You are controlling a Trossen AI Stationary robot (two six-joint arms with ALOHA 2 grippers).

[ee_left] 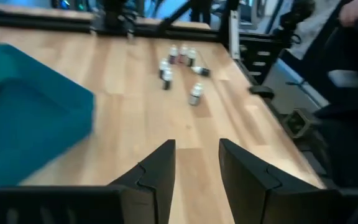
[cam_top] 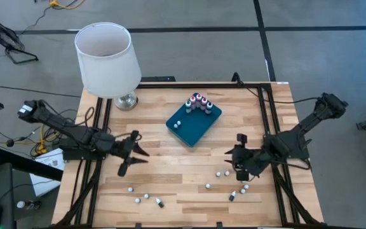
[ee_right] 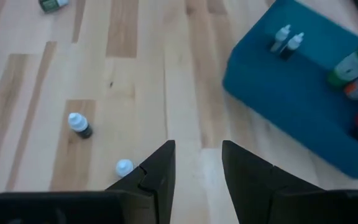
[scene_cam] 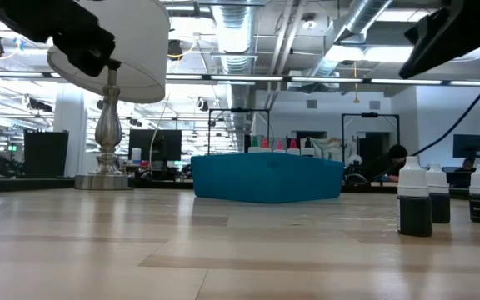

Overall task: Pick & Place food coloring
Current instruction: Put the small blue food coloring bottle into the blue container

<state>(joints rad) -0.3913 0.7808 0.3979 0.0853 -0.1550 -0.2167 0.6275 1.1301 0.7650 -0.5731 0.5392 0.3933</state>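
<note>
The table [cam_top: 170, 137] fills the high view, pale wood planks framed by dark rails. At 11 o'clock stands a lamp [cam_top: 107, 60], white shade over a silver base. Just past centre toward 12 sits the teal tray [cam_top: 194, 121], turned on the diagonal. A cluster of bottles [cam_top: 198, 103] with red and green tops stands upright in its far corner, and two more small ones [ee_right: 288, 40] stand apart near its other end.

At 9 o'clock the left gripper [ee_left: 194, 165] hovers over bare wood, jaws parted with a clear gap, nothing between them. At 3 o'clock the right gripper [ee_right: 197, 165] hangs over the boards too, fingers apart and empty.

Loose bottles dot the near half: one group [cam_top: 234, 181] at 5 o'clock near the right gripper, mostly upright, one lying down; another scatter [cam_top: 145, 198] at 7 o'clock along the near edge.
</note>
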